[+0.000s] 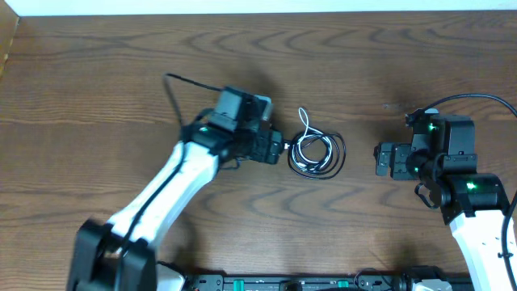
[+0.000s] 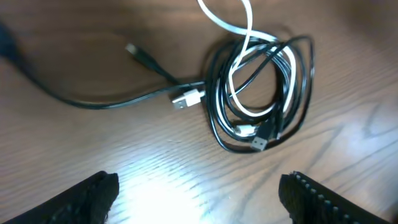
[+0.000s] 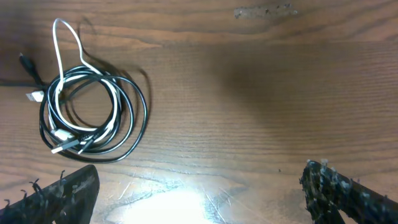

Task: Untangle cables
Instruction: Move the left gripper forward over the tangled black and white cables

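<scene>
The left gripper (image 1: 283, 149) is held just beside the coil, jaws spread wide and empty, presumably for a first pinch. The black cable (image 2: 211, 118) and white cable (image 2: 231, 28) are wound together mid-desk (image 1: 121, 81). The right gripper (image 1: 377, 159) is poised nearby, jaws likewise open and empty, likely for a counter-pull.

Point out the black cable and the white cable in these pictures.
black cable (image 2: 212, 112), left wrist view, left side of its coil
white cable (image 2: 188, 98), left wrist view, its plug end beside the coil
</scene>
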Available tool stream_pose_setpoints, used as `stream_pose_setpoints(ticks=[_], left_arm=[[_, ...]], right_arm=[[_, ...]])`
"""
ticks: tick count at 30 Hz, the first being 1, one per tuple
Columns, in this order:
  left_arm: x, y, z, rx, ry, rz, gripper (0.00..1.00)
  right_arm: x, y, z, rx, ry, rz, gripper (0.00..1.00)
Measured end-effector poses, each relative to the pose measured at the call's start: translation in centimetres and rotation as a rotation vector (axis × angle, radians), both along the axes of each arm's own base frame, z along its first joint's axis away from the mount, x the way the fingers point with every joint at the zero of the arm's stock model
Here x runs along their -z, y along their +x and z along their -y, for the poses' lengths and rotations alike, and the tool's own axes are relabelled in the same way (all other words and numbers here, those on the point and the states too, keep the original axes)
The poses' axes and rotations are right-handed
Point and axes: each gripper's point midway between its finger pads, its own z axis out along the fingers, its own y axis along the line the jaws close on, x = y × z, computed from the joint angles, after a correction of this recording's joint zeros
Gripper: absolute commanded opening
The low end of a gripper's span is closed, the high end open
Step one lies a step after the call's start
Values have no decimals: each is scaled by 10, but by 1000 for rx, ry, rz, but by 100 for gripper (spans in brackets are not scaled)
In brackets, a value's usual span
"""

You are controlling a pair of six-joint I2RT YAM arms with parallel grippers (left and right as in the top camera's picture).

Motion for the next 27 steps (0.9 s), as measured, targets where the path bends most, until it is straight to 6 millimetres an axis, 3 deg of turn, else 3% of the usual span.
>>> stream_pose_setpoints(ticks=[4, 9, 12, 16, 25, 27], left_arm=[[37, -3, 16, 8, 24, -81, 84], [62, -10, 37, 47, 36, -112, 78], [69, -12, 51, 77, 29, -98, 77], [74, -8, 67, 103, 15, -60, 66], [92, 3, 64, 55, 50, -46, 64], [92, 6, 66, 37, 42, -42, 56]], right_arm=[[0, 0, 0, 0, 0, 0, 99], [0, 0, 0, 0, 0, 0, 99], [0, -1, 0, 0, 0, -3, 99], [1, -2, 0, 0, 0, -8, 99], [2, -3, 0, 0, 0, -14, 99], [2, -3, 0, 0, 0, -14, 99]])
